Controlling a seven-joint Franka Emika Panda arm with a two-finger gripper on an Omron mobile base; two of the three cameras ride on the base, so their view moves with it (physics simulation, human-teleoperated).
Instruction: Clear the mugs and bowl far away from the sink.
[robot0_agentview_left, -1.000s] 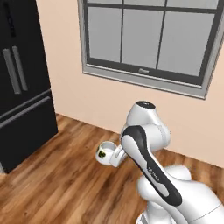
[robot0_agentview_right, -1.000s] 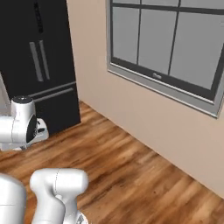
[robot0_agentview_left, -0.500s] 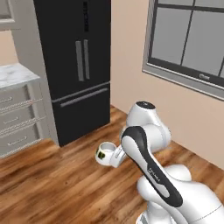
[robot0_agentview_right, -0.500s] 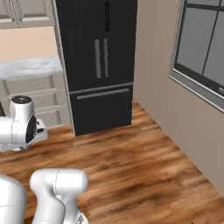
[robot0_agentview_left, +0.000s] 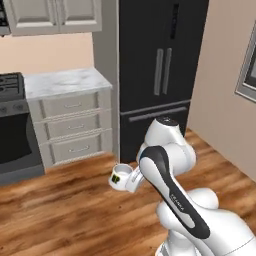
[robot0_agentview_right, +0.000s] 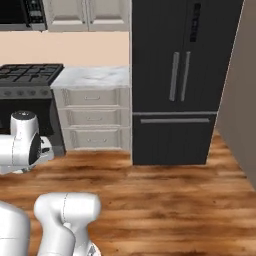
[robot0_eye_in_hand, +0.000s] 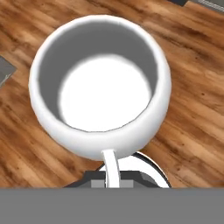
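Across the last second both base views have swung from a window wall, past the black refrigerator (robot0_agentview_left: 159, 75), to a run of grey drawer cabinets (robot0_agentview_left: 75, 127) and a dark stove (robot0_agentview_right: 27, 75). Because the whole picture shifts together, this reads as the base turning and driving, not as the furniture moving. The arm's pose and the white mug (robot0_agentview_left: 120, 176) at its end sit at the same spot in the left base view in all three moments, so the mug is being carried along with the base. For the task this suggests a transport leg is under way: one mug is off the sink area and riding toward a drop-off place, probably the marble tabletop (robot0_agentview_left: 62, 81) beside the stove, though that is only a guess. The mug hangs upright above the wood floor (robot0_agentview_left: 60, 215), well apart from any surface, its dark mark facing the left camera. In the hand view the white mug fills the frame, empty, its handle pointing down toward the end effector (robot0_eye_in_hand: 114, 178), which appears to be closed on that handle; the fingertips themselves are hidden, so the exact grip cannot be made out.
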